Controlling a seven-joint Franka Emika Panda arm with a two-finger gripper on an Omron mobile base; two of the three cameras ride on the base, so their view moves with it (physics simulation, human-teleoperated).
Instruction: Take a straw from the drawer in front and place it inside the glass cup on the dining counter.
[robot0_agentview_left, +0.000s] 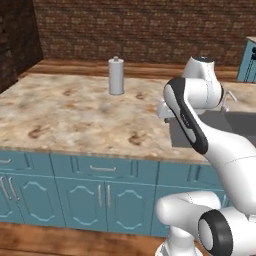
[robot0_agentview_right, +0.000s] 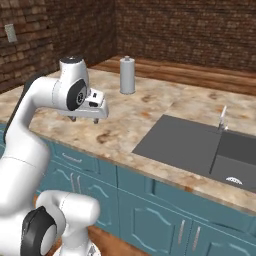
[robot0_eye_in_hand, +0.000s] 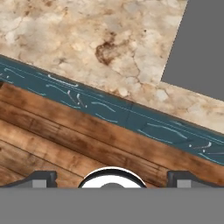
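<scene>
Your hand (robot0_agentview_right: 85, 119) hangs over the front edge of the stone surface (robot0_agentview_left: 65, 110), pointing down. Its two fingers (robot0_agentview_right: 74, 119) are wide apart and hold nothing.

The drawer (robot0_agentview_left: 125, 167) is just under that edge, and it is shut. Its silver handle (robot0_agentview_left: 102, 168) lies flat across the front. I think the straw is inside, so you must open the drawer first.

The handle is thin, hard and smooth. Grab it in the middle so the drawer slides out straight. The drawer is wide and shallow, so I guess it pulls easily.

The straw will be very light and very thin, and it may bend. It can slip or roll away from the fingers. Pinch it near the middle of the long part, not at the bent end, and squeeze gently.

Now look at the room you have. The hand view looks down past the stone edge and the blue fronts to the wooden floor (robot0_eye_in_hand: 52, 140). In front of the drawer there is open air, so the hand can go down and pull back. Watch the lip of the surface above the handle.

The sink (robot0_agentview_right: 180, 145) and its tap (robot0_agentview_right: 222, 117) are off to the right. The tall grey can (robot0_agentview_left: 116, 76) stands far back. Both are well apart from the hand.
</scene>
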